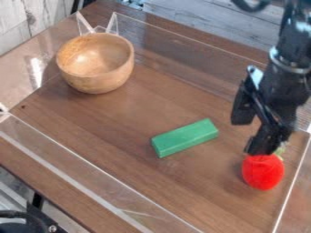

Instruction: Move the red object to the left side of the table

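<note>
The red object (261, 170) is a small round red toy fruit near the right edge of the table (134, 109), toward the front. Its green top is mostly hidden behind my gripper. My gripper (255, 127) hangs just above and slightly behind it, black fingers pointing down and spread open with nothing between them. One fingertip (266, 146) sits right over the fruit's top; whether it touches cannot be told.
A green rectangular block (185, 137) lies at the table's middle, left of the fruit. A wooden bowl (95, 62) stands at the back left. A clear raised rim (73, 173) runs around the tabletop's edges.
</note>
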{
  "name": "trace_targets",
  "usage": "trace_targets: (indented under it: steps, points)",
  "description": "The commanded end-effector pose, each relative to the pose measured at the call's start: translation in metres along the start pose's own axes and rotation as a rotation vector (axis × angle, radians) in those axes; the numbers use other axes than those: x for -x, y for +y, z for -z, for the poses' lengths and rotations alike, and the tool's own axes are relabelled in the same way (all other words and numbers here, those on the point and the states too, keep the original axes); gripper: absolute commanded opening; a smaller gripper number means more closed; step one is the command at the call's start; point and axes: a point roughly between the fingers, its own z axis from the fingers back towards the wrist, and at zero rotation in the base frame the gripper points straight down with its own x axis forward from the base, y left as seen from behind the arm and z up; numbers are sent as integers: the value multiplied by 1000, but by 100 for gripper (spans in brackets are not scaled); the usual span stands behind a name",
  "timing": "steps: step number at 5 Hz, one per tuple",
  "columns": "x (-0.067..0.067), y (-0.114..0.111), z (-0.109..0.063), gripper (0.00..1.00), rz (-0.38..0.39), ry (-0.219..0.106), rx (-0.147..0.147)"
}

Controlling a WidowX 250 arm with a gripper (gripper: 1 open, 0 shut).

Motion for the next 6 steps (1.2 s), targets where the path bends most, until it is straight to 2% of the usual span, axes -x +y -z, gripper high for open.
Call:
trace_targets:
  steps: [1,2,3,4,5,6]
  points:
    - [-13,-3,2,100,50,-65,-48]
    - [-21,-15,14,100,118,-64,-62]
    - [-24,-18,26,100,80,-62,-65]
    - [-22,-17,27,100,36,-58,-65]
    - [-20,-16,24,0,-14,-56,-65]
    - [-20,-7,24,0,-13,-56,-79]
